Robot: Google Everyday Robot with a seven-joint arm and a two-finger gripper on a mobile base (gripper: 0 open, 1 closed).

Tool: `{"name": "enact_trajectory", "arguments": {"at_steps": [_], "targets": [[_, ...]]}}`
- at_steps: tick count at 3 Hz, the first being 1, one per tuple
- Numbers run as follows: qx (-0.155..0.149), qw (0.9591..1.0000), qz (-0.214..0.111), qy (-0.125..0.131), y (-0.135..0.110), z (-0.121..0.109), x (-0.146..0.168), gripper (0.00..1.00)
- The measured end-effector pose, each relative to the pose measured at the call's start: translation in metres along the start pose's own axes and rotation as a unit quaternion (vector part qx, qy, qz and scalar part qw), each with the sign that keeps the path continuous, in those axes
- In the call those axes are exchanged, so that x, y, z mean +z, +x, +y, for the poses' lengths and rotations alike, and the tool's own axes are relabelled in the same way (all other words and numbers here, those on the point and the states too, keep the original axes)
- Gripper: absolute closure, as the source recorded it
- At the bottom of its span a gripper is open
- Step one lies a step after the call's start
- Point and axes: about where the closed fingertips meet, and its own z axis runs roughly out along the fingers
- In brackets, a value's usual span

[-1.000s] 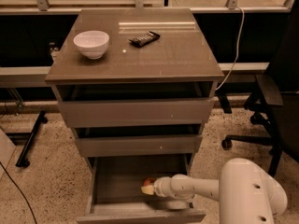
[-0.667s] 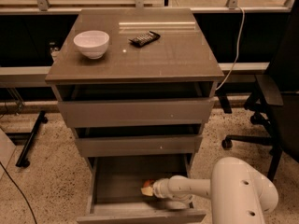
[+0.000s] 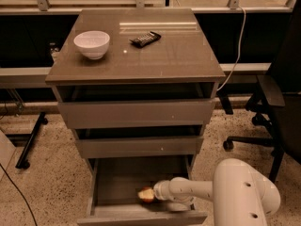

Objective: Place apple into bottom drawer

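Camera view, cabinet seen from above and in front. White bowl [image 3: 91,44] on cabinet top [image 3: 178,60], left; black remote [image 3: 145,38] to its right, apart. Bottom drawer [image 3: 117,182] pulled open; apple [image 3: 146,195] inside, near the front. Gripper [image 3: 155,192] low in the drawer, against the apple's right side; whether it clamps the apple cannot be told. White arm [image 3: 197,190] reaches in level from lower right.

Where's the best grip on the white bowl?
White bowl: pinch one side of its rim from straight above; it sits upright, mouth up, on the cabinet top. The gripper is low in the bottom drawer, at the apple.
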Motion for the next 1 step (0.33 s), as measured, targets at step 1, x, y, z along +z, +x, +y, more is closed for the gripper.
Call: {"name": "enact_trajectory", "arguments": {"at_steps": [1], "targets": [[0.0,1.0,0.0,0.0,0.0,0.0,0.0,0.0]]}}
